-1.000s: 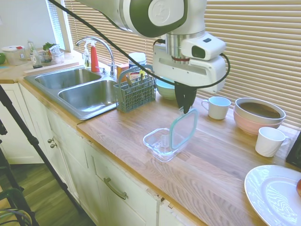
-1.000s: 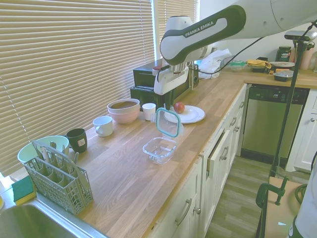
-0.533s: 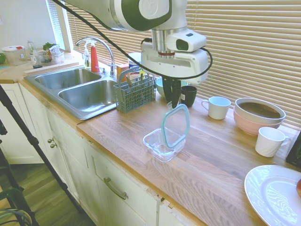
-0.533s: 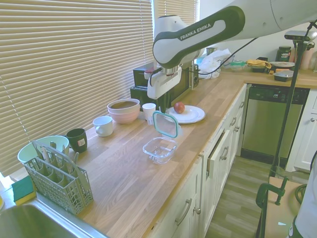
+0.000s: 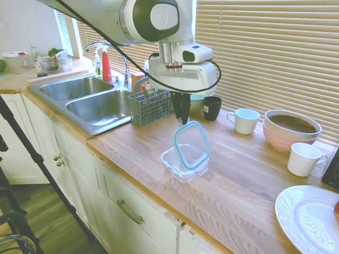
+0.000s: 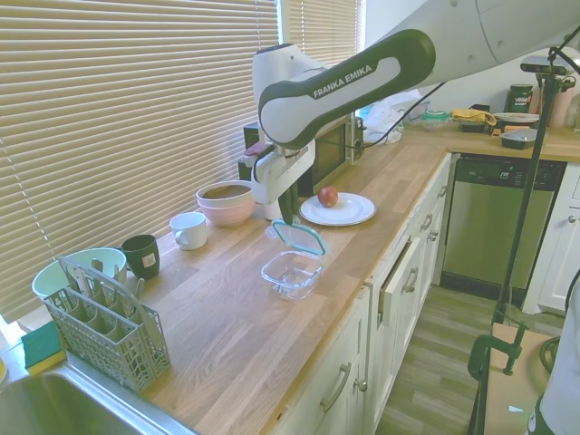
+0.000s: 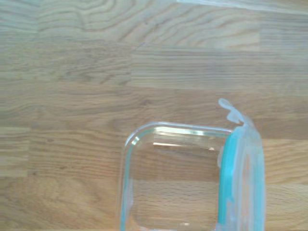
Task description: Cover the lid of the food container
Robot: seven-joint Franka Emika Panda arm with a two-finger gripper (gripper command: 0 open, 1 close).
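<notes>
The dark two-finger gripper (image 5: 181, 117) points straight down and is clamped narrowly on the upper edge of the clear rounded-square plastic lid with a light blue rim (image 5: 191, 145), holding it tilted over the small square clear glass food container (image 5: 181, 164). The lid's lower edge hangs at the container's far rim; whether the two touch cannot be made out. The container stands on the wooden butcher-block table (image 5: 249, 180), near its front edge. In the wrist view the lid (image 7: 242, 178) appears edge-on as a blue band beside the glass container (image 7: 168, 178), both cut off by the picture's edge. Along the blinds stand one dark mug (image 5: 212, 107), two white cups (image 5: 246, 120) (image 5: 303, 159) and one pink-and-white bowl with brown contents (image 5: 292, 128). One pale green bowl (image 5: 196, 101) is mostly hidden behind the gripper. One grey-green cutlery caddy (image 5: 152, 103) sits beside the double steel sink (image 5: 87, 100). One white plate (image 5: 310, 219) is cut off at the picture's corner; the second exterior view shows one red apple (image 6: 328, 196) on it.
</notes>
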